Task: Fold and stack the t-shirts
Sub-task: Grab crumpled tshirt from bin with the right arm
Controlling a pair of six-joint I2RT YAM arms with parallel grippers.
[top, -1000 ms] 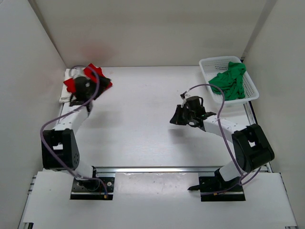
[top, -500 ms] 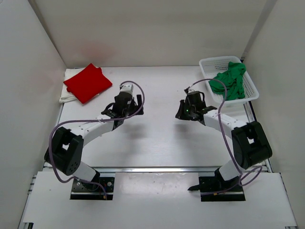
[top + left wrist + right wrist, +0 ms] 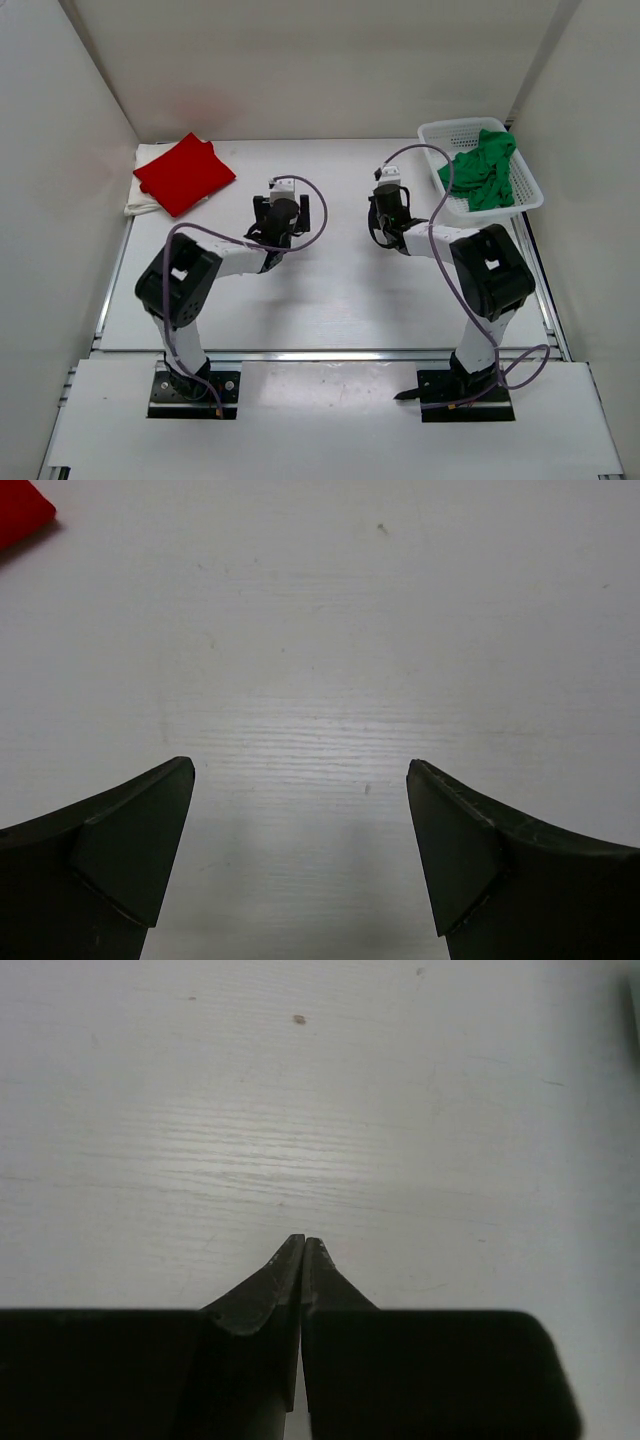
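— Lying folded flat, far left: smooth red t-shirt atop cream-white t-shirt. And green t-shirt?
— Crumpled in white mesh basket, far right. Over grained white table, left gripper spread wide, empty; right gripper pinched closed, empty.

Top view overhead; 2 wrist views close above same table.

Far-left corner of table: upper shirt lies on lower shirt, partly covering it. Far right: third shirt sits in basket, well apart from the stack.
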